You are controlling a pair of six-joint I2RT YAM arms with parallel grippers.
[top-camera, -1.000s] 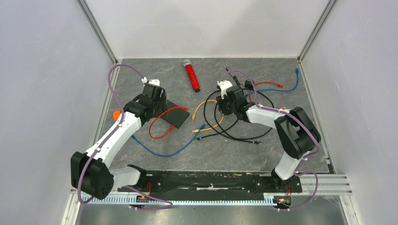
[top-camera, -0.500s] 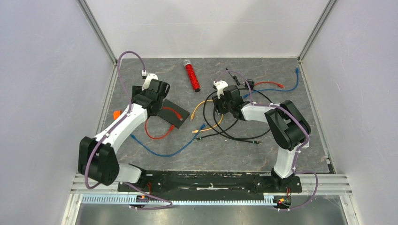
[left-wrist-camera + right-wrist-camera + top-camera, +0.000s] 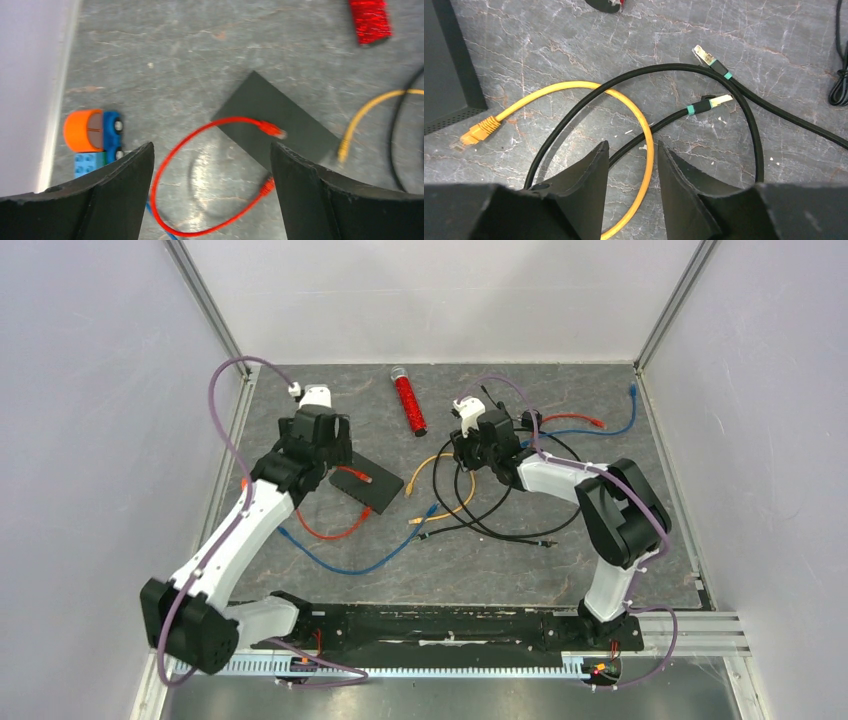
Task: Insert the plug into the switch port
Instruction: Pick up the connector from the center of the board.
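The left gripper (image 3: 211, 150) gapes wide and empty above the red plug (image 3: 272, 130), which lies on the switch (image 3: 257, 100) at left; the switch's ports are hidden. The right gripper (image 3: 631, 147) stands half open over the yellow cable (image 3: 574, 83) and black cable (image 3: 659, 66), seemingly gripping neither. Since a second ago the left jaws have widened, and both grippers have shifted slightly farther.

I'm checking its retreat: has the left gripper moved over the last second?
Yes. The left gripper moved toward the far wall and slightly left, away from the flat black rectangular box.
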